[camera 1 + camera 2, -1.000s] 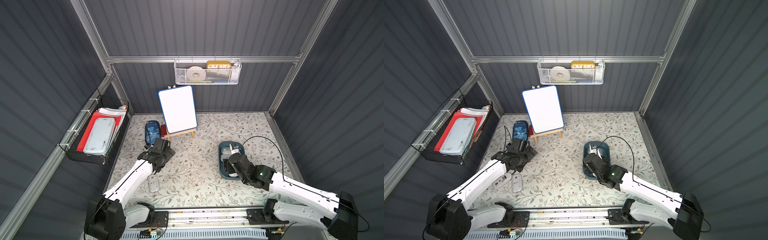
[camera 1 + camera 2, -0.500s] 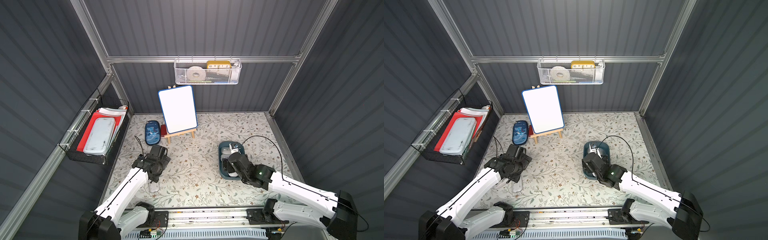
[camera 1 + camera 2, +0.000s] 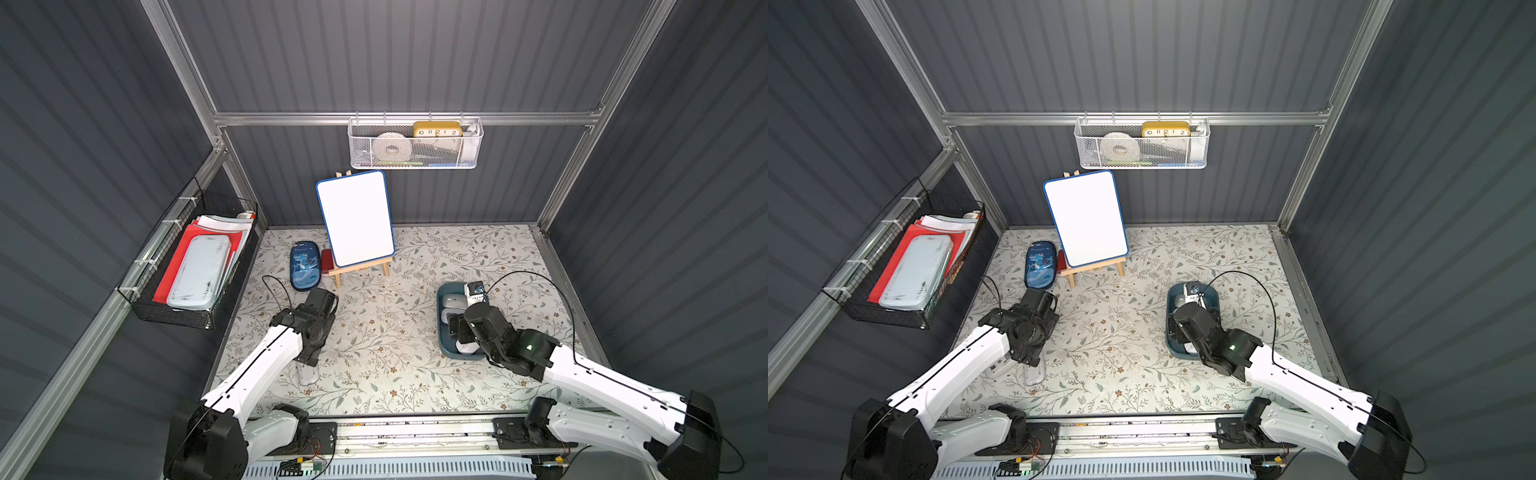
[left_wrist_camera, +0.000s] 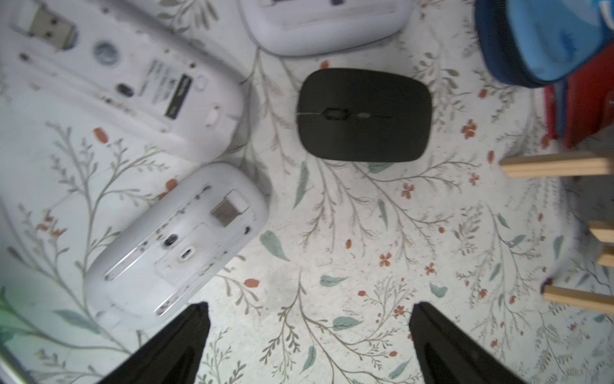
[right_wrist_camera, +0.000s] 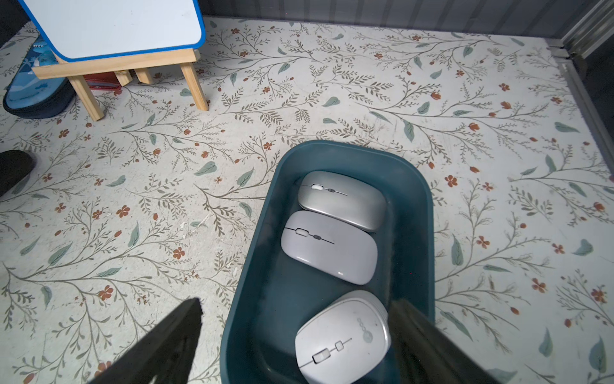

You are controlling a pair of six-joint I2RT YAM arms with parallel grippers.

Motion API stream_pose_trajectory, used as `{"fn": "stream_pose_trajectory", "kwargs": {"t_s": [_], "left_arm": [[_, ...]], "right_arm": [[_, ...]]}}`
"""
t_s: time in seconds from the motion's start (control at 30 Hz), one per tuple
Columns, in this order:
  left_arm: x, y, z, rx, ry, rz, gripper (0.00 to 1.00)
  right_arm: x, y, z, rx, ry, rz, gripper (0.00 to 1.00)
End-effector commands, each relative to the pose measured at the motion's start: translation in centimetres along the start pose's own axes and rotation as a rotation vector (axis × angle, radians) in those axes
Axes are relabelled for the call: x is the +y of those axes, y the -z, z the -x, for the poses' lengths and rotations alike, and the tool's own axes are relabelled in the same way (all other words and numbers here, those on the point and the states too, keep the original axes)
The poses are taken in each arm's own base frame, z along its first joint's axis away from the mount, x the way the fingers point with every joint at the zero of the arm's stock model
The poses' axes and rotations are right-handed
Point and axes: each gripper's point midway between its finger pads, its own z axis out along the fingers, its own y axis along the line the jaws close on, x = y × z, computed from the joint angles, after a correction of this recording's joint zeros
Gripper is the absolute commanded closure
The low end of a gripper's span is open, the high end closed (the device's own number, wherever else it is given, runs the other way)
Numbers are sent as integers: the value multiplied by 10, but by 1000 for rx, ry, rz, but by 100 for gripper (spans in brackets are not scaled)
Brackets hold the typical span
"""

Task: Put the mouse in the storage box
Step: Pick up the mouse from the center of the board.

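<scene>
**A:** Three mice are counted in the storage box (image 5: 332,156). A silver mouse (image 5: 342,199) lies at the far end. A grey mouse (image 5: 329,247) is touching it in the middle, and a white mouse (image 5: 344,335) lies at the near end. All are button side up.

**B:** The right gripper (image 5: 297,304) is seen above that near end, jaws spread wide, with nothing held between them. One finger hangs outside the box wall and the other over the opposite rim. The white mouse is judged to be set down, not gripped.

**A:** Agreed, but the job can't be called finished. Under the left gripper (image 4: 310,307), four more mice are spotted on the flowered table (image 4: 365,232). A black mouse (image 4: 363,114) sits right way up and an upturned mouse (image 4: 176,246) lies near one fingertip. A second upturned mouse (image 4: 126,86) lies just beside that, and a half-seen mouse (image 4: 322,26) is cut off at the picture's edge.

**B:** The left gripper's jaws are parted too, and empty. It is held above bare cloth between the black mouse and the upturned mouse, and no contact is shown.

**A:** So three are stowed and four are left out, if every mouse is meant.

**B:** A pick is called for next, likely the black mouse or its upturned neighbour. Which one is aimed at cannot be told.
</scene>
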Motion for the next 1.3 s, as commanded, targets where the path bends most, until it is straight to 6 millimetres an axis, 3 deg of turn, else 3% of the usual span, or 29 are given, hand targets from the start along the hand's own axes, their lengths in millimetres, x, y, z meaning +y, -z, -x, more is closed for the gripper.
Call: {"fn": "stream_pose_trajectory", "kwargs": {"t_s": [0.0,0.1,0.2,0.37,0.47,0.7,0.93,1.1,1.27], "left_arm": [[-53,6,32,-113,-185,-151,1],[-74,-4,57,-139,-304,-173,1],[-81,-20,86,-173,-379,-121,0],[-89,-62,107,-112,-440,-138,1],[-90,-76,111,-100,-449,-141,1],[-81,-102,94,-20,-463,-168,1],[-63,-109,78,36,-429,-149,1],[-32,-124,58,123,-347,-69,1],[-16,-117,39,168,-342,-96,1]], "right_arm": [[-3,-1,-3,7,-27,9,8],[-5,-1,-3,14,-43,12,8],[-6,-2,-4,18,-60,19,8],[-10,-2,-2,21,-81,21,9],[-12,-3,-2,24,-93,24,9],[-13,-4,-3,32,-103,26,9],[-16,-5,0,29,-116,25,9],[-16,-4,0,32,-122,31,9],[-18,-5,0,26,-127,23,9]]}}
